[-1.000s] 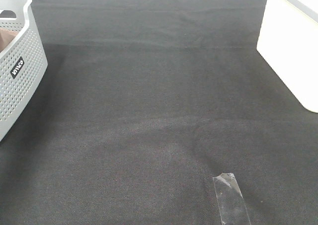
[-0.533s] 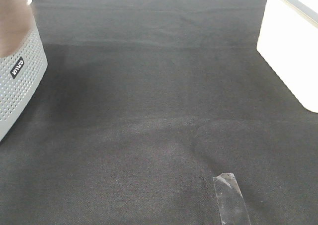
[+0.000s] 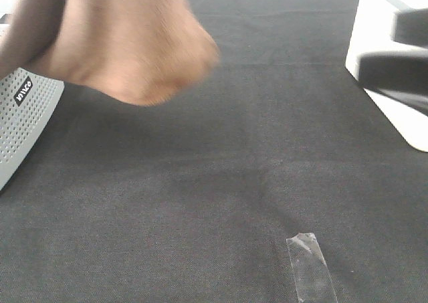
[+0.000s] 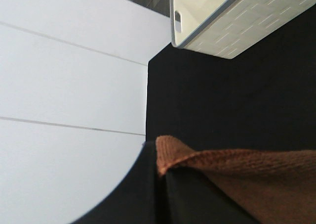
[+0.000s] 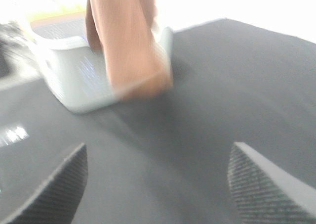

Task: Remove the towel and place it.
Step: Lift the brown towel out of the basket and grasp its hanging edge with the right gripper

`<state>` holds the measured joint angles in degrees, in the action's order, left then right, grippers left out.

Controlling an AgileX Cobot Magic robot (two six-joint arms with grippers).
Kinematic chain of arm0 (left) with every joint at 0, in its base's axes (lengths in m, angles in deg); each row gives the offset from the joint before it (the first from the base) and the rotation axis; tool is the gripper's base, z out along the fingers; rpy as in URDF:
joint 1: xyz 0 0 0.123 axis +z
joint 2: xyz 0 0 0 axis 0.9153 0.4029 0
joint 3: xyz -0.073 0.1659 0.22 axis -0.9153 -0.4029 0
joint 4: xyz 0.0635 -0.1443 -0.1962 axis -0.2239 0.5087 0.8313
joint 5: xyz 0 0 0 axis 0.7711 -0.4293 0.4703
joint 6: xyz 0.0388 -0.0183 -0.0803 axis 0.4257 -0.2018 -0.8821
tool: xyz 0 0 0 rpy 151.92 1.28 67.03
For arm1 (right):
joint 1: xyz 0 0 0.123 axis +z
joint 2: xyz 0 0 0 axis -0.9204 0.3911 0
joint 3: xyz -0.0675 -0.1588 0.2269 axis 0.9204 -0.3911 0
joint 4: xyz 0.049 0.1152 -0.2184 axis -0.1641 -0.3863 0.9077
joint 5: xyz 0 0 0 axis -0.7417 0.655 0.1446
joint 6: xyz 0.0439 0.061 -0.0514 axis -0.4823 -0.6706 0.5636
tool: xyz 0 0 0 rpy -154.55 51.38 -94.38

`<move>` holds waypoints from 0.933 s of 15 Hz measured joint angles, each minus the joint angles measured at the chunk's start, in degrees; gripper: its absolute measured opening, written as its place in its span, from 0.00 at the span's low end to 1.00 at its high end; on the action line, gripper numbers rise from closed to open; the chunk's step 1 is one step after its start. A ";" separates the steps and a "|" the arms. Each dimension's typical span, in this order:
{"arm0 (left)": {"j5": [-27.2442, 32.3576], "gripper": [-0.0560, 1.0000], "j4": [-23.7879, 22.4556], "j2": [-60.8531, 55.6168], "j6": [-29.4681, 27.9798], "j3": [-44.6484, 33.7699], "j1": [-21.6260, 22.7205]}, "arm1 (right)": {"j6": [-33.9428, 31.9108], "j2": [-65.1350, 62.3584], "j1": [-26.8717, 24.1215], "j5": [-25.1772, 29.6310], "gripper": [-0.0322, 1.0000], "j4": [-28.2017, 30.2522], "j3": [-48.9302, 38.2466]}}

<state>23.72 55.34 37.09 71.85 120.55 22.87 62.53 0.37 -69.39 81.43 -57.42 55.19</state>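
Only the right gripper is in view over a black mat (image 3: 200,182). The left gripper (image 4: 162,182) is clenched on the hem of the brown towel (image 3: 127,42), which hangs bunched just above and beside the grey basket (image 3: 23,116). Its lowest fold seems clear of the mat, though blur makes that hard to judge. The right gripper (image 5: 158,184), well apart from the basket, has its fingers (image 5: 54,189) spread wide, grasping nothing.
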 joint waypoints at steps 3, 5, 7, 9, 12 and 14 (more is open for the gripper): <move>0.40 0.05 -2.64 0.57 6.13 0.00 -1.66 | 14.38 12.26 0.00 6.42 0.73 -11.00 0.00; 0.40 0.05 -4.53 1.78 6.70 0.00 -1.66 | 23.78 23.49 0.00 13.46 0.73 -19.31 0.00; 0.29 0.05 -4.58 2.01 6.76 0.00 -1.66 | 26.24 27.04 0.00 15.81 0.73 -20.80 0.06; -1.72 0.05 -4.58 2.35 6.76 0.00 -1.66 | 29.28 36.44 5.84 17.02 0.73 -21.60 4.13; -2.98 0.05 -4.58 2.35 6.76 0.00 -1.66 | 28.93 43.89 12.15 14.21 0.73 -21.31 11.57; -2.98 0.05 -4.58 2.35 6.88 0.00 -1.66 | 28.76 46.70 12.72 13.98 0.73 -21.14 14.44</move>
<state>20.74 50.76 39.44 78.72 120.55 21.21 91.29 47.06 -56.67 95.41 -78.56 69.63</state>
